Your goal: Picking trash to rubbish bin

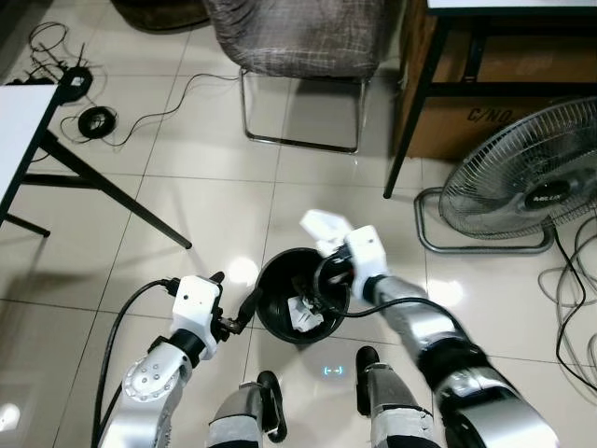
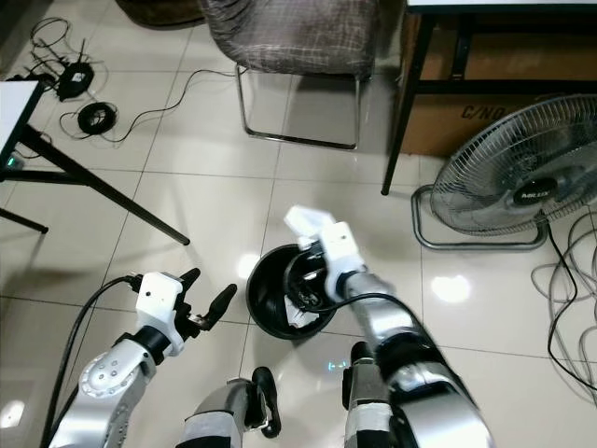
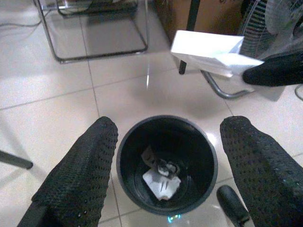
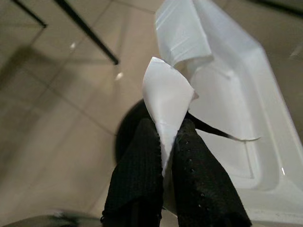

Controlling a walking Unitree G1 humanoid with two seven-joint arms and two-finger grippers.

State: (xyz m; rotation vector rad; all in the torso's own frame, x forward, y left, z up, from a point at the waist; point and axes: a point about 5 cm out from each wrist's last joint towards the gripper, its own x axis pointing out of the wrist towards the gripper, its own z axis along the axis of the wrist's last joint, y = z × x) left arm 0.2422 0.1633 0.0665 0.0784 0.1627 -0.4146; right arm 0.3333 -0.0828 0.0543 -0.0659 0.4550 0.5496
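Trash, a torn white tray, is pinched between the two black fingers (image 4: pixel 137 175) of the right gripper (image 4: pixel 163 142), which are clamped tight on its lower edge so the tray stands up out of the grip. In the head views the right gripper (image 1: pixel 338 250) is held just above the far right rim of the black rubbish bin (image 1: pixel 270 313), with the tray (image 1: pixel 325 226) sticking out beyond the rim, away from the robot. The tray's bulk therefore lies over the floor tiles rather than squarely over the bin's mouth; by my reading, the drop turns on bringing the gripper back toward the robot and a little left, so the tray hangs over the opening before the fingers part.

The left gripper (image 1: pixel 235 320) is spread wide and holds nothing, poised just beside the bin's left rim, its wrist view looking at a slant into the bin (image 3: pixel 166 170), where some white scraps (image 3: pixel 162 182) already lie at the bottom. The right arm is plainly the one carrying the load.

Farther out stand a chair (image 1: pixel 298 37), a floor fan (image 1: pixel 522 177), and a white table (image 1: pixel 23 126) at the left.
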